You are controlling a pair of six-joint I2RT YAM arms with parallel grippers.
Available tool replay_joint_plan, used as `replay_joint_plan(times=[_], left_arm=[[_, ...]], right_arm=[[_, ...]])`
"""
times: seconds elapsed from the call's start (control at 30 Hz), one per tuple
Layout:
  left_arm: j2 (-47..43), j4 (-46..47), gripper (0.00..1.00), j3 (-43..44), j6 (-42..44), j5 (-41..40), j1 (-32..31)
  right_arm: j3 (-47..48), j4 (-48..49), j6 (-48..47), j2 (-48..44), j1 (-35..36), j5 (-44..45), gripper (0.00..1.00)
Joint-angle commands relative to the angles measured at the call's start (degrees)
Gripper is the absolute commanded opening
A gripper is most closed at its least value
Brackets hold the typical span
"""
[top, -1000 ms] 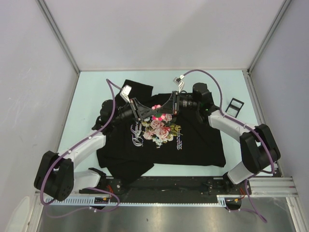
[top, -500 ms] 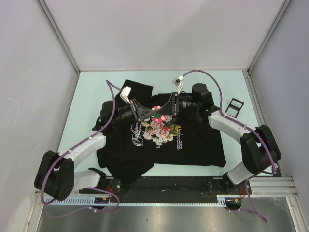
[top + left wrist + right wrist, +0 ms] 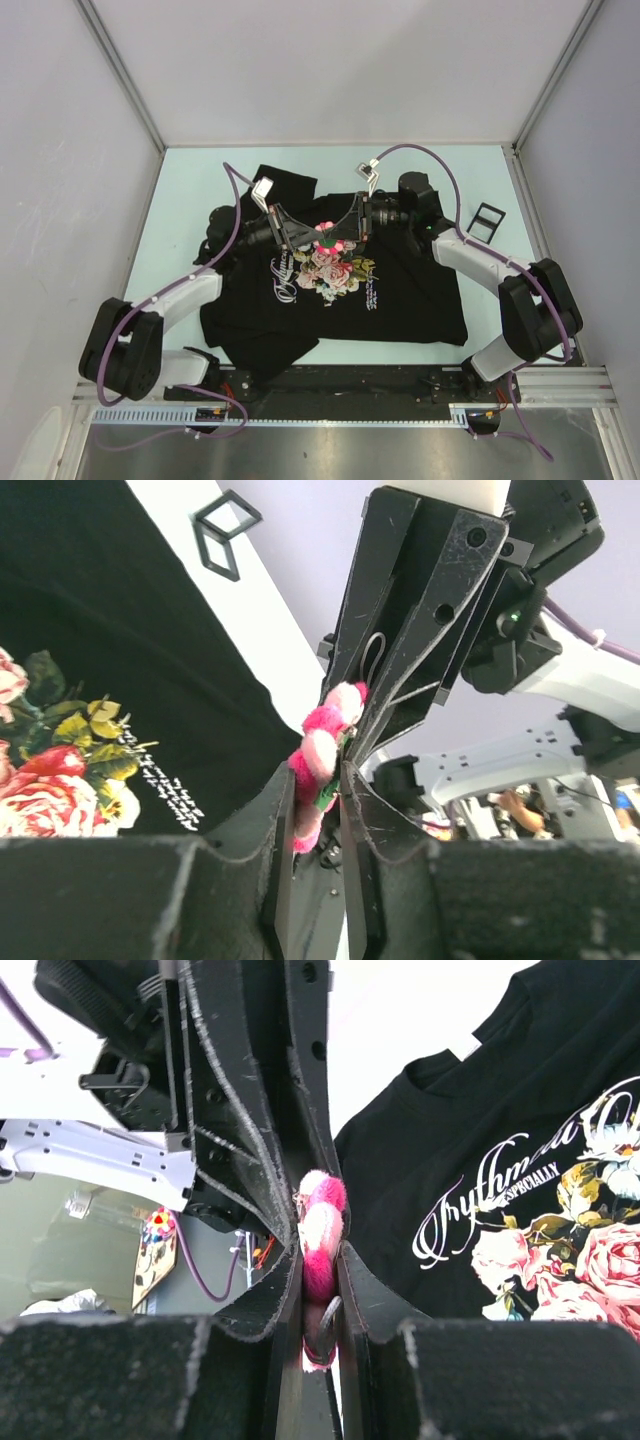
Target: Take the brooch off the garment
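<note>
Top external view: the left gripper [image 3: 315, 237] and the right gripper [image 3: 341, 234] both pinch the little pink flower pin [image 3: 326, 231] over the black shirt [image 3: 405, 300].

I have two arms, the left arm [image 3: 175, 295] and the right arm [image 3: 480, 262]. Each carries one pincer, so I count two: the left pincer [image 3: 316, 239] and the right pincer [image 3: 339, 236]. Two purple cables run along me, one per arm: the left cable [image 3: 232, 215] and the right cable [image 3: 430, 152]. There is one counter [image 3: 190, 190]. On it I count one shirt [image 3: 410, 305] with one printed bouquet [image 3: 330, 270] and one small black frame [image 3: 484, 220]; one brooch is held above it. Three pale walls [image 3: 340, 70] stand around the counter.
</note>
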Motion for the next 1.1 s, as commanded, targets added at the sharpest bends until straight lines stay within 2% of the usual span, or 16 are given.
replay_joint_plan(times=[0.0, 0.23, 0.4, 0.7, 1.07], left_arm=[[1.91, 14.34, 0.22, 1.15, -6.76, 5.02, -0.37], [5.87, 24.54, 0.25, 1.49, -13.00, 8.71, -0.37], [5.61, 23.68, 0.28, 1.93, -11.87, 9.15, -0.37], [5.35, 19.98, 0.25, 2.72, -9.41, 9.41, -0.37], [4.73, 17.61, 0.28, 3.08, -8.09, 9.68, -0.37]], right_arm=[[0.34, -0.06, -2.08, -0.97, 1.86, -4.56, 0.00], [0.42, -0.14, -1.99, -0.27, 2.56, -5.00, 0.00], [0.86, -1.20, -1.99, 0.44, 2.56, -4.39, 0.00], [2.79, -4.36, -4.01, 0.08, 3.97, -4.30, 0.00], [3.50, -7.52, -6.56, -0.97, 5.37, -4.21, 0.00]])
